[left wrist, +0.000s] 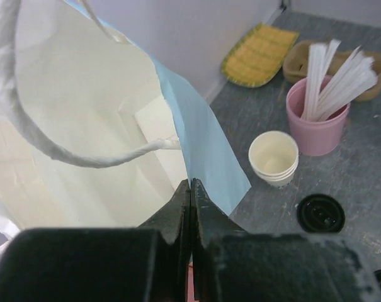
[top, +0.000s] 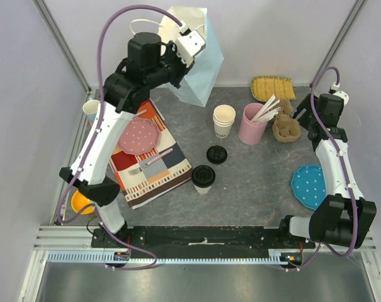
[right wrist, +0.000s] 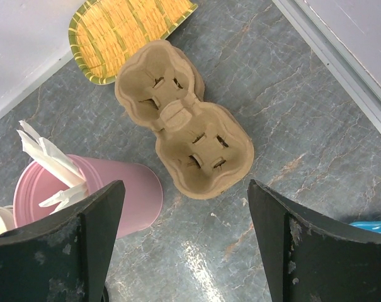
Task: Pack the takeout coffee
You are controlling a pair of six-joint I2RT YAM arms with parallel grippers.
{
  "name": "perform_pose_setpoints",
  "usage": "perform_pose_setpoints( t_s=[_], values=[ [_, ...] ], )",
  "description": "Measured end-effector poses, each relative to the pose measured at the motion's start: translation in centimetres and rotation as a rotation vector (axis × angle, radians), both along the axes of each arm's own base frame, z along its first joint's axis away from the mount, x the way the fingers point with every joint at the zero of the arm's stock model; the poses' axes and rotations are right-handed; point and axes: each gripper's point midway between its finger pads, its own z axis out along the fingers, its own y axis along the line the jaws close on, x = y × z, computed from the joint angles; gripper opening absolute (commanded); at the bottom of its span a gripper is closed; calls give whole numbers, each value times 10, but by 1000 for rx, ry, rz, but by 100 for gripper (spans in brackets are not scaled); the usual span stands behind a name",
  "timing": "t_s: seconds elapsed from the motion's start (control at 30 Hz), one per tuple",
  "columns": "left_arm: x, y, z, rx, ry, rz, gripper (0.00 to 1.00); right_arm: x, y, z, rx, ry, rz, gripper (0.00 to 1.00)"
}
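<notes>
The takeout coffee [top: 203,178], a small white cup with a black lid, stands upright near the middle of the table with no gripper close to it. At the back stands the light-blue paper bag [top: 206,70], its mouth open and its cream inside showing. My left gripper [left wrist: 191,184] is shut on the bag's blue rim [left wrist: 203,145], beside the white rope handle [left wrist: 64,151]. My right gripper [right wrist: 185,185] is open with nothing between its fingers. It hovers at the right edge of the cardboard cup carrier [right wrist: 184,119].
A loose black lid [top: 216,154], a stack of lidless cups [top: 224,119] and a pink cup of stirrers [top: 253,123] stand between the bag and the coffee. A yellow woven tray [top: 272,87] lies back right, a blue plate [top: 310,185] right, and a pink plate [top: 142,135] on a patterned cloth [top: 153,168] left.
</notes>
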Motion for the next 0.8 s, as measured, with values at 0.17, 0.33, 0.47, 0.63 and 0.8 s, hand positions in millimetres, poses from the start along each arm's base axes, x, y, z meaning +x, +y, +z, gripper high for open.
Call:
perform_pose_setpoints(
  t_s=[0.17, 0.33, 0.47, 0.63, 0.8],
  values=[
    [-54, -14, 60, -31, -128, -164, 2, 0, 0, 1, -1, -3, -1, 88],
    [-120, -45, 76, -13, -176, -389, 2, -4, -3, 9, -14, -20, -18, 89],
    [-166, -68, 55, 40, -121, -571, 2, -14, -29, 11, -15, -9, -96, 89],
    [-207, -92, 27, 108, -63, -727, 2, -37, -85, 11, 17, -8, -259, 89],
    [-239, -124, 4, 165, -50, -852, 2, -41, -97, 18, 26, -27, -285, 89]
  ],
)
